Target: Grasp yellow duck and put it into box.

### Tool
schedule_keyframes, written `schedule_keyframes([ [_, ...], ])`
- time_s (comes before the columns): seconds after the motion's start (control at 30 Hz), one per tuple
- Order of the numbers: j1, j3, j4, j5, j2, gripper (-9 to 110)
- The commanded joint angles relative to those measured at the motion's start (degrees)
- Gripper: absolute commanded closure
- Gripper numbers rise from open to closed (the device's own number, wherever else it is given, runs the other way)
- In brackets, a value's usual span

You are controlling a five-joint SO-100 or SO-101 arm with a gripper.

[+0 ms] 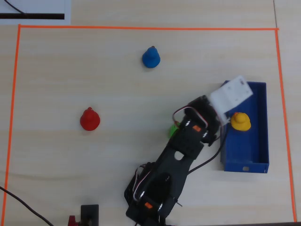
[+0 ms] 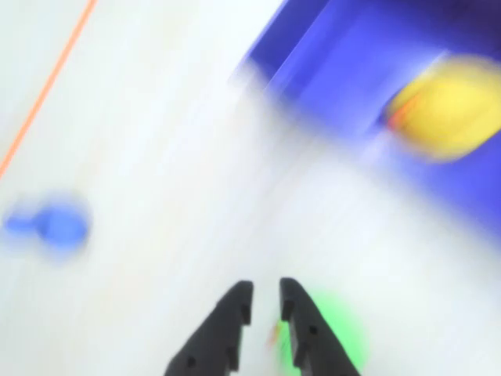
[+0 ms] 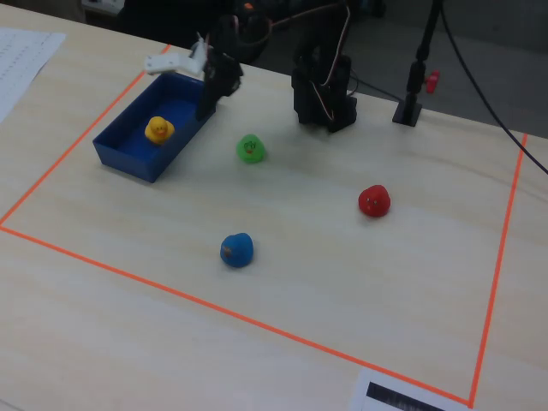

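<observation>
In the overhead view, the yellow duck (image 1: 240,121) is sitting inside the blue box (image 1: 256,160) at the right side of the frame. The arm (image 1: 174,165) is reaching from the bottom centre toward the box, and its white wrist part is hanging over the box's upper left corner. A green duck (image 1: 173,130) is peeking out from under the arm, a red duck (image 1: 89,119) is standing at the left and a blue duck (image 1: 151,57) at the upper centre of the pale surface (image 1: 94,174).

In the wrist view, which is much blurred, the hand (image 2: 266,299) is showing at the bottom edge with its two fingers nearly together and nothing between them. The yellow duck (image 2: 454,106) is lying in the box (image 2: 329,55) at the upper right.

In the fixed view, the yellow duck (image 3: 158,129) is resting in the box (image 3: 128,158) at the upper left, apart from the hand (image 3: 205,110).
</observation>
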Motion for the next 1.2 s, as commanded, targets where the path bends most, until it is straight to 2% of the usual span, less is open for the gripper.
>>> schedule_keyframes([
  [0.0, -21.18, 10.37, 4.48, 3.25, 26.02, 101],
  [0.1, -28.39, 23.38, 4.66, 4.13, 36.04, 101],
  [0.37, -29.97, 50.71, 2.02, 0.09, 51.33, 101],
  [0.7, -31.9, 51.68, 18.19, -4.04, 58.01, 101],
  [1.17, -30.76, 51.68, 18.19, -3.96, 57.92, 101],
])
